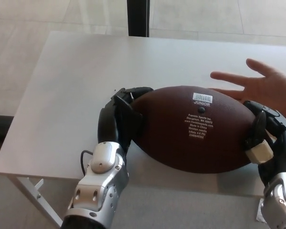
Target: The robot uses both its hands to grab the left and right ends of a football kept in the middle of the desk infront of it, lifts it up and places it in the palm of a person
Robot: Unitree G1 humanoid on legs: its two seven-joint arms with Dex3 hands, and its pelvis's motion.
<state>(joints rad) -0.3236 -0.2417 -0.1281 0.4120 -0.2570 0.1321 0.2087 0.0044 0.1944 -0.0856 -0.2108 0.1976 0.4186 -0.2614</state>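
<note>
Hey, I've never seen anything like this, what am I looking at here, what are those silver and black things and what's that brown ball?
This is a view from a camera on a humanoid robot's head, looking down at a pale desk in front of it. The silver and black parts at the bottom are the robot's own arms. Its left hand comes in from the picture's left and its right hand from the right. Each has a thumb and two thick fingers. Between them they grip the two ends of a brown football with white print and a barcode sticker marked JUNIOR. At the far right, behind the ball, a person's open hand is held out with fingers spread. A dark post stands beyond the desk.
</note>
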